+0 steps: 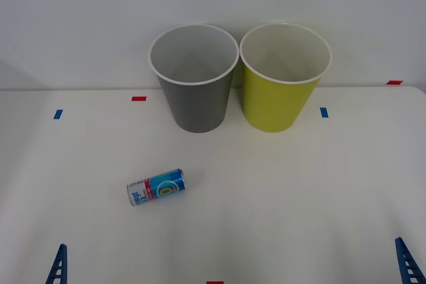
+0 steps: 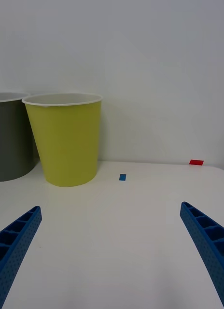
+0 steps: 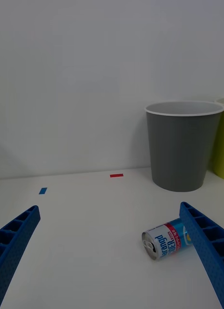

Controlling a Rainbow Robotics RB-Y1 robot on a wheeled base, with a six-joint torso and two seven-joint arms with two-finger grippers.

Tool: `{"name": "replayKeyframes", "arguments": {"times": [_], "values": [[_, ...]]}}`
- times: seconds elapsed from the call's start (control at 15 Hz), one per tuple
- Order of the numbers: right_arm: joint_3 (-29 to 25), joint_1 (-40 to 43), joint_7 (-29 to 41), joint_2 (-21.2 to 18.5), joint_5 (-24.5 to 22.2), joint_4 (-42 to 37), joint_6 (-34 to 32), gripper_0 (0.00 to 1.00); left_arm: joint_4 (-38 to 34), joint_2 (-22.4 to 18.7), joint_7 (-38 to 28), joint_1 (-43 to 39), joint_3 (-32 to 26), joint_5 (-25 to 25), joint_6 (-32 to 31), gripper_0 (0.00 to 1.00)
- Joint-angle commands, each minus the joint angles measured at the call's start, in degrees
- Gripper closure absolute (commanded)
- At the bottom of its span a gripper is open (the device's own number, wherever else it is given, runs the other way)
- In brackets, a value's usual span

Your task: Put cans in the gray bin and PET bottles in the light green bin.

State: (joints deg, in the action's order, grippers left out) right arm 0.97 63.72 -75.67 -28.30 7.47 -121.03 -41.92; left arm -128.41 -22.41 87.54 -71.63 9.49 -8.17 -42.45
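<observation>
A small blue can [image 1: 156, 187] with a white-and-red label lies on its side on the white table, left of centre and in front of the gray bin [image 1: 196, 104]. Right beside that bin stands the light green bin [image 1: 276, 104]; both are upright and look empty. My left gripper [image 3: 109, 207] is open near the table's front left, with the can [image 3: 166, 240] just ahead, beside one finger. My right gripper [image 2: 111, 206] is open at the front right, facing the light green bin [image 2: 66, 140] from a distance. PET bottles are out of view.
Small blue tape marks [image 1: 58, 114] [image 1: 324, 112] and red ones [image 1: 138, 98] [image 1: 394, 82] lie on the table. A white wall rises right behind the bins. Bare tabletop [image 1: 299, 197] stretches between the grippers and the bins.
</observation>
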Motion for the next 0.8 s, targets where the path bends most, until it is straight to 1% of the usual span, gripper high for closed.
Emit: {"name": "replayKeyframes", "arguments": {"times": [0.07, 0.8], "values": [[0.00, 0.00, 0.00, 0.00, 0.00, 0.00, 0.00, 0.00, 0.00, 0.00, 0.00, 0.00, 0.00, 0.00, 0.00, 0.00], [0.00, 0.00, 0.00, 0.00, 0.00, 0.00, 0.00, 0.00, 0.00, 0.00, 0.00, 0.00, 0.00, 0.00, 0.00, 0.00]]}}
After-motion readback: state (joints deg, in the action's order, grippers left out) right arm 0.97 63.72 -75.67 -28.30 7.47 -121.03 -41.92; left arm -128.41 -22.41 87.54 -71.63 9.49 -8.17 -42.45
